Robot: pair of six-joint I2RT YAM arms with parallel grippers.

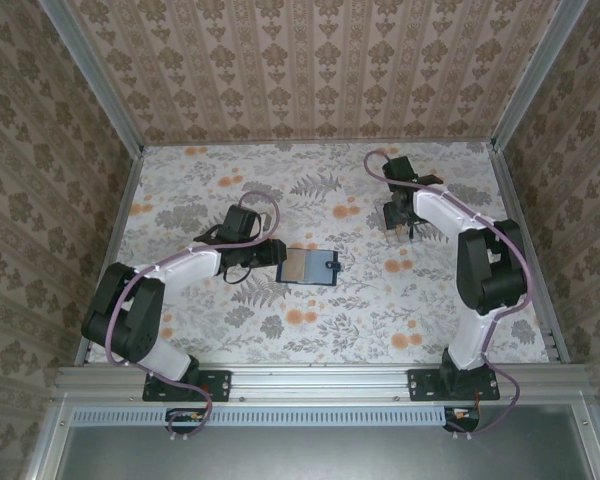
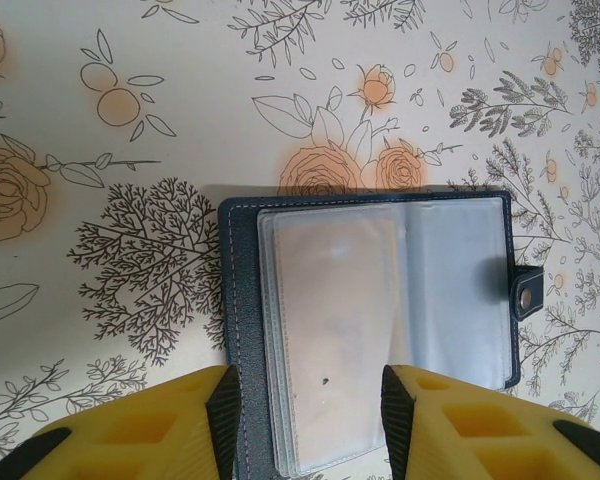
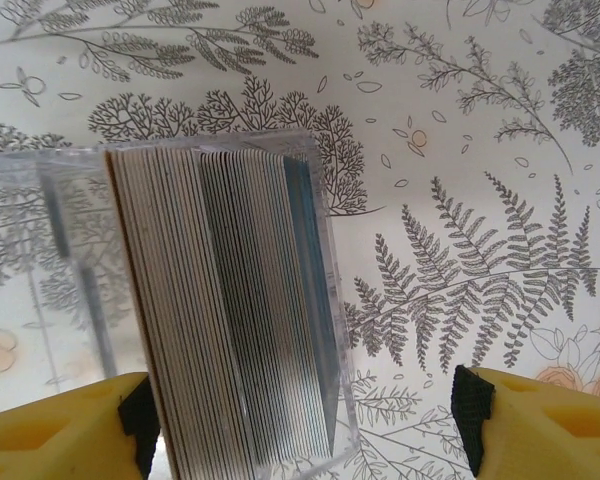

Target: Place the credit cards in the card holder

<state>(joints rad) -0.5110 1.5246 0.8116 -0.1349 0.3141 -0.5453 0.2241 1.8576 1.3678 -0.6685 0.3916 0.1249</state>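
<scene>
The card holder (image 1: 310, 266) lies open and flat mid-table, a dark navy cover with clear plastic sleeves (image 2: 450, 290) and a snap tab (image 2: 525, 295) on its right edge. My left gripper (image 2: 310, 425) is at the holder's left page with its jaws apart, one fingertip (image 2: 225, 420) over the navy border and the other over the sleeves. The credit cards (image 3: 220, 300) stand on edge as a thick stack, pale grey with blue ones at the right end. My right gripper (image 3: 308, 425) hangs over them at the back right (image 1: 400, 228), open wide around the stack's near end, not pinching it.
A clear acrylic box (image 3: 40, 250) holds the card stack and reaches further left. The table is covered by a floral cloth (image 1: 380, 310). Patterned walls (image 1: 40, 150) and metal rails (image 1: 520, 250) close in the sides and back.
</scene>
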